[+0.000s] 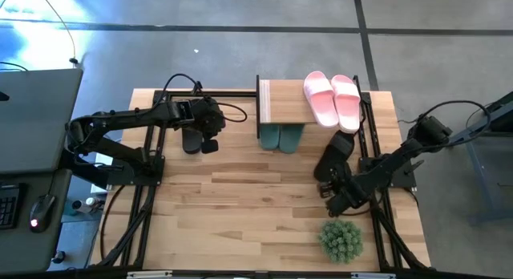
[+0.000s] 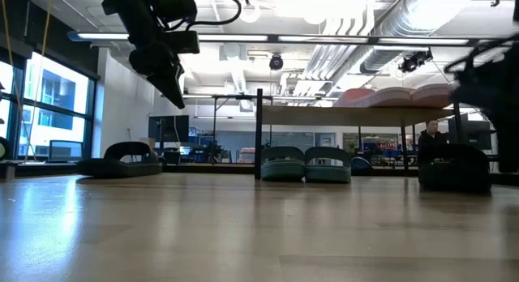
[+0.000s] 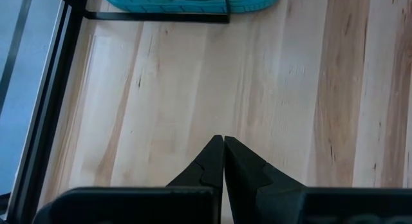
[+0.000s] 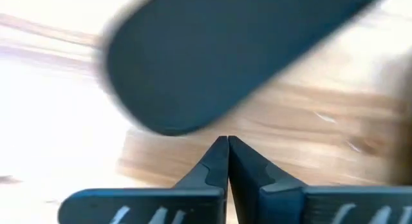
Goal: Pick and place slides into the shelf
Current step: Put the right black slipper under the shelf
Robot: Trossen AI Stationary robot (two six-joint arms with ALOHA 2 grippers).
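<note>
- The high view is evenly lit from overhead; the worktop (image 1: 240,199) shows soft, short shadows, and a pale bluish glare washes the floor at the upper left corner.
- In the low view, ceiling lights (image 2: 324,6) and left-hand windows (image 2: 49,104) blow out, leaving the arm a backlit silhouette; the near worktop surface reflects a dull sheen.
- The left wrist view is bright and sharp.
- The right wrist view is overexposed and smeared; a dark blurred shape (image 4: 212,56), possibly a black slide, covers its upper middle.
</note>
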